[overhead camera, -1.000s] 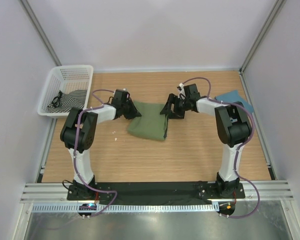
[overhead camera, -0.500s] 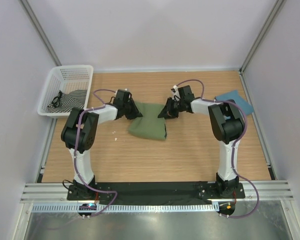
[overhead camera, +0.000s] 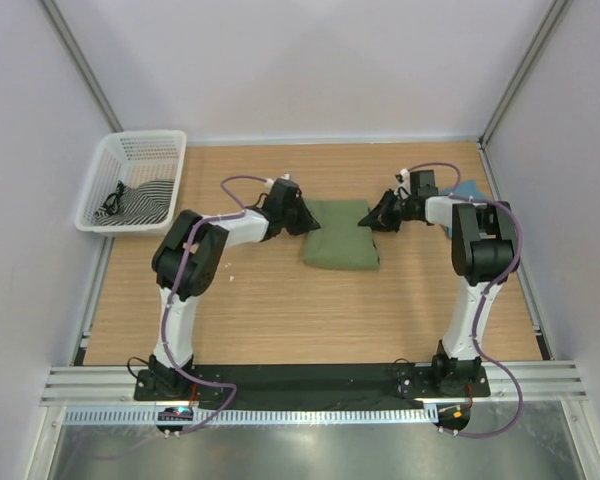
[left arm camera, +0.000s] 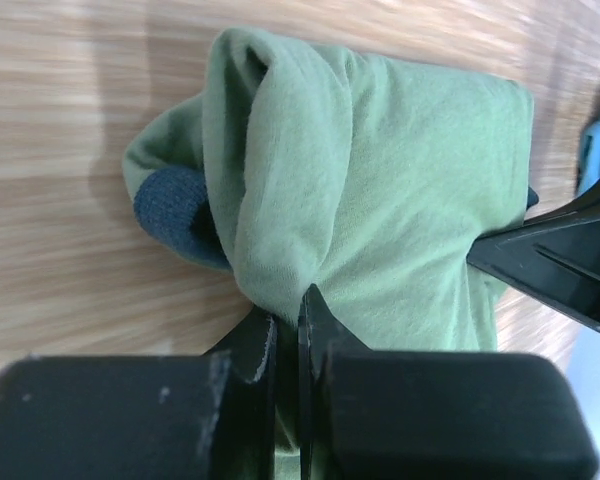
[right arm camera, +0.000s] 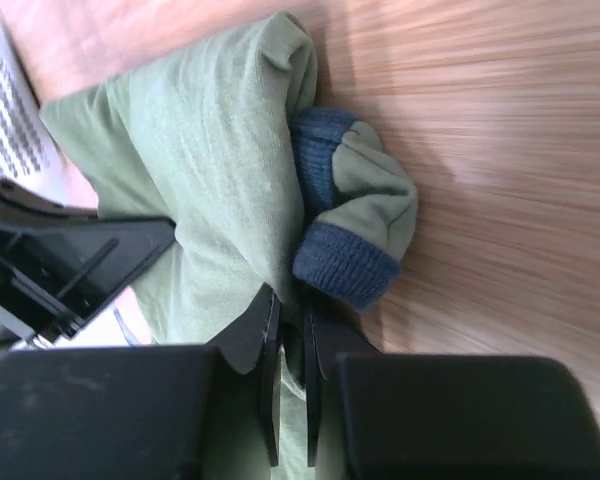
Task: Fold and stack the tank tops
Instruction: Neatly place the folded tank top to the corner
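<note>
I see the folded tank top [overhead camera: 340, 247] on the table [overhead camera: 280, 320] between left tool [overhead camera: 305, 218] and right tool [overhead camera: 366, 222]; second tank top [overhead camera: 470, 188] far right, basket [overhead camera: 100, 175] far left.

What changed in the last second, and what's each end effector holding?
Both arms slid the folded olive-green tank top to the right, toward the teal tank top. The right end effector closed on its right edge; the left end effector kept its pinch on the left edge. The basket and the teal top stayed put.
</note>
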Motion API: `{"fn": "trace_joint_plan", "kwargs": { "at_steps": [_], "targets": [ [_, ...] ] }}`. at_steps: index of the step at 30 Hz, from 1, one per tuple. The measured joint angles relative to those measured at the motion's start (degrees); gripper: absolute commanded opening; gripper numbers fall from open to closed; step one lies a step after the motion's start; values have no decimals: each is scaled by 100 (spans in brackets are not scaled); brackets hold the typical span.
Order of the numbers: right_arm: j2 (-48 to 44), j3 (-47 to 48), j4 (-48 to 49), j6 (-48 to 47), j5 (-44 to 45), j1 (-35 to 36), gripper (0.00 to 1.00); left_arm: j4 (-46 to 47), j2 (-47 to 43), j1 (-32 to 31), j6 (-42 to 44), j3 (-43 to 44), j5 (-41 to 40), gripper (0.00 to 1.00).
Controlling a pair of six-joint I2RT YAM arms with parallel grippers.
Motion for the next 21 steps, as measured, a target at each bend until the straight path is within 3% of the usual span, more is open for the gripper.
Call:
{"fn": "trace_joint_plan", "kwargs": {
  "at_steps": [3, 4, 5, 8, 14, 21],
  "targets": [
    [-136, -39, -197, -105, 138, -343, 34, 133, 339, -332, -192, 450, -219, 7],
    [-162, -39, -240, -136, 221, -422, 48, 168, 442, -431, -234, 579, -293, 14],
    [-190, -37, -273, -162, 321, -498, 55, 181, 529, -518, -269, 702, -363, 28],
    [-343, -31, -350, -232, 507, -616, 67, 262, 688, -682, -409, 890, -472, 48],
    [-841, 9, -988, -597, 1674, -566, 73, 452, 573, -715, -472, 824, -754, 71],
    [-1445, 334, -1770, -1014, 3560, -555, 74, -127, 9, -605, -127, 501, -1108, 76]
  ]
}}
